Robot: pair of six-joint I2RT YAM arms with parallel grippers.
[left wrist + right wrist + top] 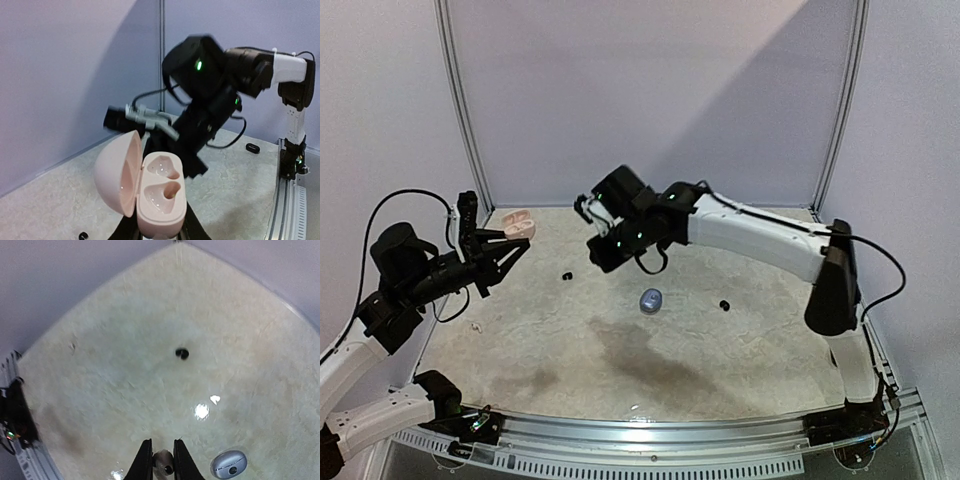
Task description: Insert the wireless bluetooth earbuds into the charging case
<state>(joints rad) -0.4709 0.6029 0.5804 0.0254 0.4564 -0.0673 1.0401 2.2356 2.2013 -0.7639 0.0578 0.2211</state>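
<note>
The pale, stone-patterned table (740,350) is the biggest thing; light walls close its far, left and right sides, and a metal rail (670,428) runs along the near edge. Above it the right arm (750,232) reaches from the right toward the far middle, and the left arm (410,270) is raised at the left edge. The left gripper (512,240) is closed narrowly on a pink charging case (161,197), held in the air, with its lid (117,172) open to the left and two hollow seats showing. A silvery-grey oval piece (651,299), bigger than the buds, lies mid-table. The right gripper (162,445) is almost closed on a small pale earbud (163,462) with a dark spot, pinched between its fingers (144,462) above the table. One black earbud (566,275) lies left of the middle, and another black earbud (724,304) lies right of the oval piece. They are well apart, with wide bare surface around them.
</note>
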